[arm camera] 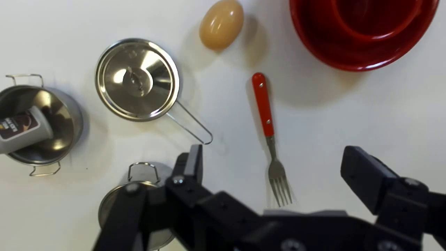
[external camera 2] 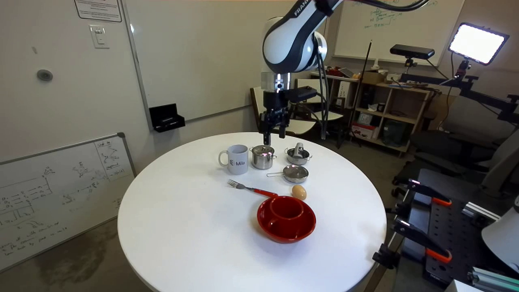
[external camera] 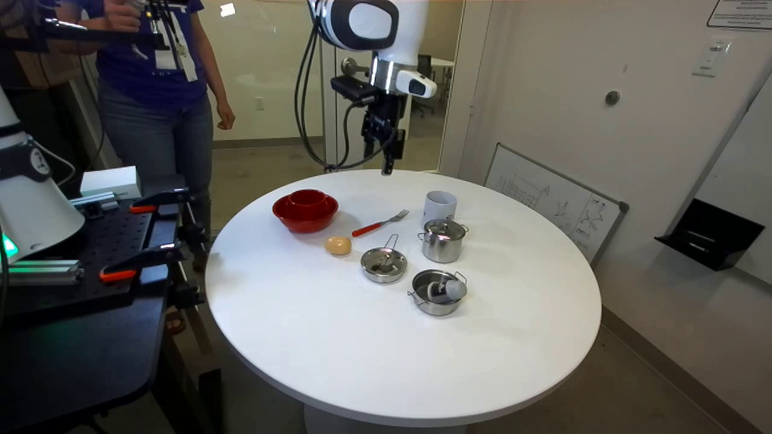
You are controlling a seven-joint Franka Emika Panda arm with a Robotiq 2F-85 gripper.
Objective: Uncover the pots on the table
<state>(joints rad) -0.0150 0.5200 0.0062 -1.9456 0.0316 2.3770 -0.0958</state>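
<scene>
The white round table [external camera: 325, 349] holds three shiny steel pots. A taller pot [external camera: 443, 247] with two loop handles wears its lid; my gripper partly hides it in the wrist view [arm camera: 115, 204]. A shallow pot [external camera: 384, 268] with one long wire handle is also lidded, and it shows fully in the wrist view [arm camera: 137, 80]. A third pot [external camera: 429, 306] has no lid, and a small grey-and-dark container [arm camera: 26, 129] lies tilted inside it. My gripper [arm camera: 273, 164] is open and empty, well above the table; it shows in both exterior views [external camera: 389, 160] [external camera 2: 274, 138].
A pale grey cup [external camera 2: 238, 160] stands close beside the taller pot. A red-handled fork [arm camera: 264, 108] lies below my open jaws in the wrist view. A brown egg [arm camera: 222, 24] and a red bowl [external camera 2: 287, 235] holding a red cup [external camera 2: 286, 207] sit nearby.
</scene>
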